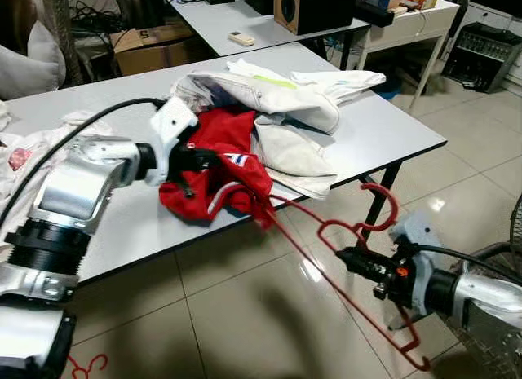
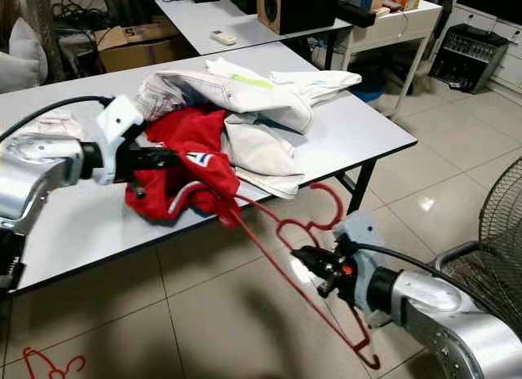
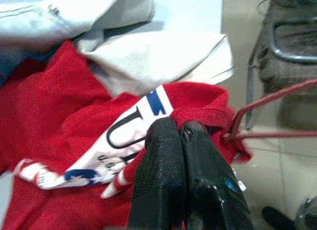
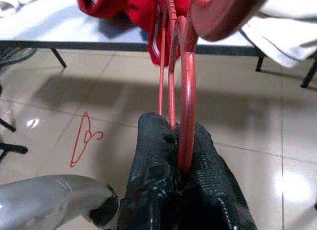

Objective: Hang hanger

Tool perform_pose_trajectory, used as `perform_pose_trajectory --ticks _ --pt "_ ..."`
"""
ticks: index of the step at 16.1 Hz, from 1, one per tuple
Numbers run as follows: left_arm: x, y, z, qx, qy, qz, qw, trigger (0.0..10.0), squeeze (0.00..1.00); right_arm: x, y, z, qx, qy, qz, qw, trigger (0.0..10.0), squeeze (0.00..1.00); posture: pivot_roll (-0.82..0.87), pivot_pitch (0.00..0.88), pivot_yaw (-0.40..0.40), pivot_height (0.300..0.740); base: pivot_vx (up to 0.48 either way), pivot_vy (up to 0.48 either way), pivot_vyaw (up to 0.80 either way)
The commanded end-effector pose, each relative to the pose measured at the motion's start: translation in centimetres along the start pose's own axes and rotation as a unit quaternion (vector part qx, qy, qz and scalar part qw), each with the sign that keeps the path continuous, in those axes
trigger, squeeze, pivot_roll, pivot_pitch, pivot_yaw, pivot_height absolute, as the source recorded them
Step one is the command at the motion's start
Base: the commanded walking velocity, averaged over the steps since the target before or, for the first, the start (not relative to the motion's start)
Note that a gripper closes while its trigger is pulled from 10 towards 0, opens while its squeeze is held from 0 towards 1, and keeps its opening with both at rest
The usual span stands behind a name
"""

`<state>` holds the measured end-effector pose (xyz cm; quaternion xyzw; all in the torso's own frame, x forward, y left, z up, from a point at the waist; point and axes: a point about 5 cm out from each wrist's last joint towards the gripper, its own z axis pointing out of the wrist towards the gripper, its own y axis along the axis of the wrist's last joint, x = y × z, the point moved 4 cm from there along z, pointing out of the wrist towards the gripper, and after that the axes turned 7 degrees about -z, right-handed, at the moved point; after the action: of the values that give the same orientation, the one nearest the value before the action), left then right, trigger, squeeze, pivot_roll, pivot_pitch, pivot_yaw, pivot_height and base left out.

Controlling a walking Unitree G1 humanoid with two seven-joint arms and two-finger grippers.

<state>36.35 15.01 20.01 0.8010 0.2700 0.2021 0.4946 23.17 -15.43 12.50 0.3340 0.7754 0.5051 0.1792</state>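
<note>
A heap of white garments (image 1: 285, 110) lies across the grey counter (image 1: 391, 126), pressing against the red shirt (image 1: 220, 163) from its 1 o'clock side. Beyond the counter, toward 12 o'clock, a second desk carries a wooden speaker (image 1: 308, 8) and a remote control (image 1: 241, 39); a cardboard box (image 1: 151, 46) sits at 11 o'clock. A wire fan guard (image 2: 489, 232) stands on the tiled floor at 3 o'clock, and a spare red hanger (image 2: 50, 364) lies on the floor at 7 o'clock.

The red shirt bunches at the counter's near edge, a fold drooping over it. The red wire hanger (image 1: 359, 257) runs from inside that fold down and out toward 4 o'clock, its hook curling up near the counter leg.

My left arm reaches across the counter from 9 o'clock, and my left end effector (image 1: 204, 160) is pinched closed on the red shirt's fabric beside its printed band. My right arm comes in low from 4 o'clock over the floor, and my right end effector (image 1: 349, 258) is clamped on the hanger's wire below the hook.
</note>
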Motion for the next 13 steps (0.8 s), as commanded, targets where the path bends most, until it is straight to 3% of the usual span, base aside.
perform_pose_trajectory --ticks 1,5,9,11,13 --pt "-0.2 0.5 -0.2 -0.007 -0.003 0.005 1.0 0.0 0.0 0.2 0.7 -0.1 -0.017 0.007 -0.004 1.0 10.0 0.0 -0.14 0.0 0.049 0.74 0.0 0.0 0.0" --pt "-1.0 1.2 0.1 -0.024 -0.023 -0.002 0.999 0.0 0.0 -0.3 0.5 0.8 -0.038 -0.002 0.02 0.999 10.0 0.0 -0.14 0.0 0.046 0.74 0.0 0.0 0.0" --pt "-1.0 -1.0 -0.7 0.041 -0.025 0.044 0.998 0.0 0.0 -1.3 1.9 1.0 -0.08 -0.029 0.03 0.996 10.0 0.0 -0.13 0.0 0.037 0.74 0.0 0.0 0.0" --pt "-2.7 -1.8 -0.8 0.056 -0.071 0.04 0.995 0.0 0.0 -2.9 2.7 0.7 -0.104 -0.071 0.024 0.992 10.0 0.0 -0.13 0.0 0.037 0.74 0.0 0.0 0.0" --pt "-4.2 -2.1 -0.6 0.057 -0.105 0.039 0.992 0.0 0.0 -3.0 3.5 0.7 -0.128 -0.067 0.034 0.989 10.0 0.0 -0.13 0.0 0.038 0.74 0.0 0.0 0.0"
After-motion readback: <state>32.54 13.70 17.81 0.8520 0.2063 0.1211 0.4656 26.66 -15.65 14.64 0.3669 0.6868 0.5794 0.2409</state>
